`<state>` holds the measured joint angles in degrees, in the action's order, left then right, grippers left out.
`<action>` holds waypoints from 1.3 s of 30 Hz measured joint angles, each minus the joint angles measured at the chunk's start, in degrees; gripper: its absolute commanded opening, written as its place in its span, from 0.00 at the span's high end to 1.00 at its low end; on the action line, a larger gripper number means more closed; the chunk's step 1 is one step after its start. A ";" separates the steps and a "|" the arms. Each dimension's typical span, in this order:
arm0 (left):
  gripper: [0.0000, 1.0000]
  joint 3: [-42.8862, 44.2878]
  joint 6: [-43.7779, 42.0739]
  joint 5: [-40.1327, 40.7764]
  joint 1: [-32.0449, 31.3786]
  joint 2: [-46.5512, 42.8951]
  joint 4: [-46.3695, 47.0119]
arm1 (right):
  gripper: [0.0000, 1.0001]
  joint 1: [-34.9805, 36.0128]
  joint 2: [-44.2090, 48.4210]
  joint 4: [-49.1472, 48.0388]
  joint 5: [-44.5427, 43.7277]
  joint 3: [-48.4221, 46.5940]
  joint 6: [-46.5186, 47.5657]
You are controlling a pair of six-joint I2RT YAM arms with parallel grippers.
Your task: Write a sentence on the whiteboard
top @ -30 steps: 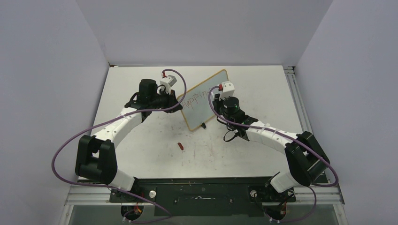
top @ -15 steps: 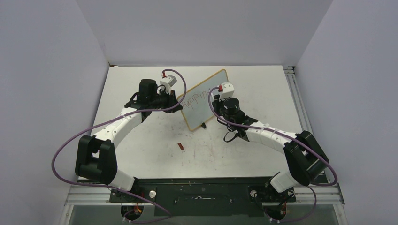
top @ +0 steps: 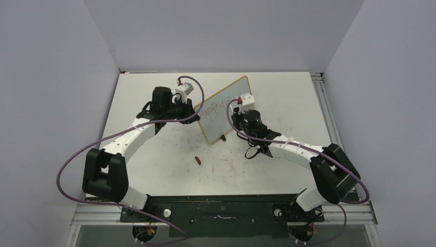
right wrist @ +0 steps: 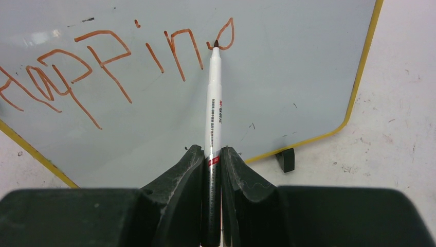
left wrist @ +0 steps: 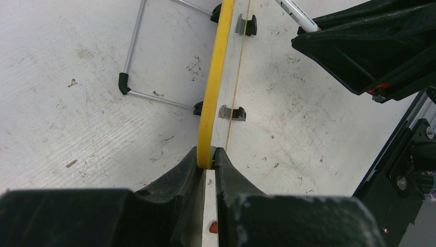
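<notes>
Right gripper (right wrist: 211, 154) is clamping the slim white marker (right wrist: 212, 98), left gripper (left wrist: 207, 157) pinching the yellow-framed glossy whiteboard (right wrist: 288, 77); overpressing is risking slip, probably skewing the red handwritten sentence (right wrist: 110, 76).

Scuffed table (top: 288, 98): whiteboard (top: 218, 126), small red object (top: 198, 160)

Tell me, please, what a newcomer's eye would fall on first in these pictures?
The red lettering, reading roughly "Happin", slants across the whiteboard standing at mid-table. The right gripper is shut on a white marker whose tip touches the last stroke, while the left gripper pinches the board's yellow frame.
</notes>
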<state>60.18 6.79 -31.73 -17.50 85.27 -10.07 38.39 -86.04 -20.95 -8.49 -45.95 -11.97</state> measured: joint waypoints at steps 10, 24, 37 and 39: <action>1.00 0.00 0.00 0.02 0.00 -0.09 -0.07 | 0.95 0.28 0.00 0.07 -0.07 0.94 -0.04; 1.00 0.00 0.00 0.02 0.00 -0.11 -0.07 | 0.95 0.33 0.00 0.68 -0.59 1.62 -0.72; 1.00 0.00 -0.02 0.07 0.00 -0.20 -0.28 | 0.95 0.31 -0.79 1.33 -2.36 1.27 -0.85; 1.00 0.00 -0.02 0.07 0.00 -0.20 -0.31 | 0.95 0.31 -1.09 1.36 -2.67 1.18 -0.85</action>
<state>60.18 6.76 -31.66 -17.50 85.08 -10.37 38.70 -87.13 -19.59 -11.16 -44.77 -12.82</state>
